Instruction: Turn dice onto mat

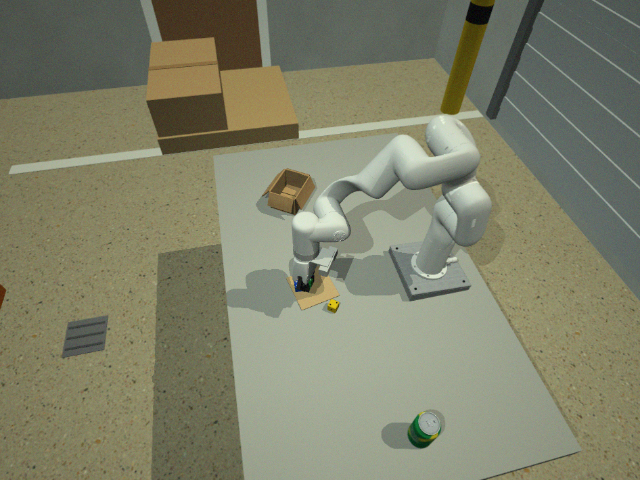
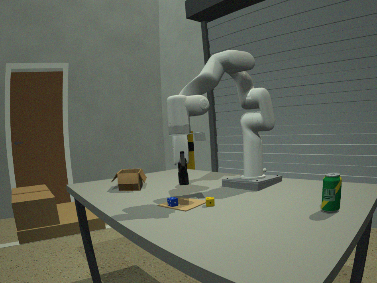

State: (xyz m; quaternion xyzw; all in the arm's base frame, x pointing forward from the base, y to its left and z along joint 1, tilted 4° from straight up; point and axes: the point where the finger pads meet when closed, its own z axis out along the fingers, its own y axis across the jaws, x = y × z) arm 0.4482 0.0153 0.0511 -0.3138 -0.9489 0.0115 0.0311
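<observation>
The tan cardboard mat (image 1: 316,295) lies on the table left of the arm's base; it also shows in the side view (image 2: 182,204). The blue die (image 2: 172,201) sits flat on the mat's left part; in the overhead view it (image 1: 298,284) peeks out beside the fingers. The yellow die (image 1: 333,305) (image 2: 209,201) sits on the table just off the mat's right corner. My gripper (image 1: 304,284) (image 2: 183,180) points straight down and hovers above the mat. It is shut on the green die (image 1: 310,281), of which only a sliver shows. In the side view the fingers hide it.
An open cardboard box (image 1: 289,190) (image 2: 129,179) stands on the table behind the mat. A green can (image 1: 424,428) (image 2: 331,191) stands near the front right. The arm's base plate (image 1: 429,270) is to the right of the mat.
</observation>
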